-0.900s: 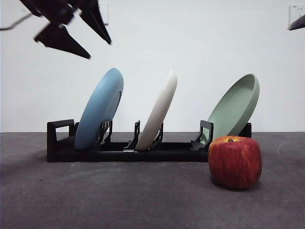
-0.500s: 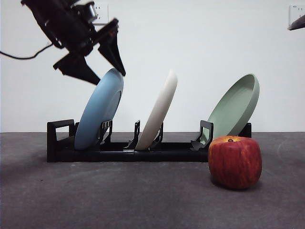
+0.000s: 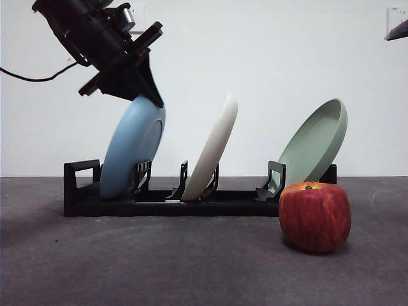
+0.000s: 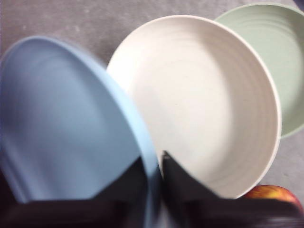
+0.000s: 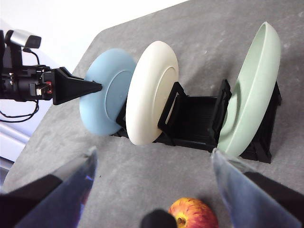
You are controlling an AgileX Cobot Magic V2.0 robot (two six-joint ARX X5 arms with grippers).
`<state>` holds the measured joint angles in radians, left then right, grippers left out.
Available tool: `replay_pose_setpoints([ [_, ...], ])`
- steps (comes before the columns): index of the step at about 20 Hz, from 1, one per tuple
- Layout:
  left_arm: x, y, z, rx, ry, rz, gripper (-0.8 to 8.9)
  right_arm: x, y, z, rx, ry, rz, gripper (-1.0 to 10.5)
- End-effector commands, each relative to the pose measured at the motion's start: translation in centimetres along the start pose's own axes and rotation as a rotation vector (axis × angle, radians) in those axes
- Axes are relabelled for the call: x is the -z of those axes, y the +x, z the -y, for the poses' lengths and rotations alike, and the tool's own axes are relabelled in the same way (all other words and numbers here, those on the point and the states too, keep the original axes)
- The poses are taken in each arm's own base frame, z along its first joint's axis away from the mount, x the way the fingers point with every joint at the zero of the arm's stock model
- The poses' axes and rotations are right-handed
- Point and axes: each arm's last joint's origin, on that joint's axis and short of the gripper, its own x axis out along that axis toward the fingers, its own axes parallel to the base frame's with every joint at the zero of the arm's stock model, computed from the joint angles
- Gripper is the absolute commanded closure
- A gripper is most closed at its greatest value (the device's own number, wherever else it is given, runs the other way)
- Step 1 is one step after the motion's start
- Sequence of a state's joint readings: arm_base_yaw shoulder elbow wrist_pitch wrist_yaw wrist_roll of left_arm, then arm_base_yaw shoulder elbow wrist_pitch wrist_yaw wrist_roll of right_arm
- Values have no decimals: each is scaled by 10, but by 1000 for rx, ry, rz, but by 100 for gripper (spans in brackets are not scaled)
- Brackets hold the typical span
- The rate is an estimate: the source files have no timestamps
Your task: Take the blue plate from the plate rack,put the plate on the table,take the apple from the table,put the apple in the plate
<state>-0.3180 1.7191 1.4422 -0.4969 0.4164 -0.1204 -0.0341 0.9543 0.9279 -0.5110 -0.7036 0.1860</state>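
Observation:
The blue plate point(image 3: 131, 153) leans in the slot at the handle end of the black plate rack point(image 3: 80, 191). My left gripper point(image 3: 150, 99) has come down on its top rim. In the left wrist view, the left gripper point(image 4: 152, 158) has one jaw on each side of the blue plate's point(image 4: 61, 123) rim, shut on it. The red apple point(image 3: 314, 217) sits on the table point(image 3: 191, 261) in front of the rack's other end. My right gripper point(image 5: 153, 152) is open, high above the apple point(image 5: 190, 212), and holds nothing.
A cream-white plate point(image 3: 213, 150) stands in the middle slot of the rack and a sage-green plate point(image 3: 315, 143) in the far one, just behind the apple. A black cable trails from the left arm. The right arm shows only as a tip point(image 3: 398, 30) in a top corner.
The left gripper has dropped from above the rack onto the blue plate's top rim, and its jaws have gone from wide apart to shut on the rim. The plates and apple stayed put.

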Motion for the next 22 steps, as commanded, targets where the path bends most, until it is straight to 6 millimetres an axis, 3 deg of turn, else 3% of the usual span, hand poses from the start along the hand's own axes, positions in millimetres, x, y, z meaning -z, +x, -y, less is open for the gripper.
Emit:
replay_pose_setpoints([
  [1,-10,-9,6,44,22,6,822,-2,-1,-1,3,-19,10,537],
  [6,-38,-42,26,90,25,2,822,-2,-1,-1,3,-18,10,537],
  [13,-65,-109,66,97,143,-6,822,-2,-1,-1,3,-18,10,537],
  [16,-61,-133,87,101,228,-21,822,-2,-1,-1,2,-14,9,537],
  [19,-48,-151,111,-7,318,-32,822,-2,-1,-1,2,-6,9,537],
  [22,-29,-175,147,-83,415,-24,822,-2,-1,-1,2,-6,9,537],
])
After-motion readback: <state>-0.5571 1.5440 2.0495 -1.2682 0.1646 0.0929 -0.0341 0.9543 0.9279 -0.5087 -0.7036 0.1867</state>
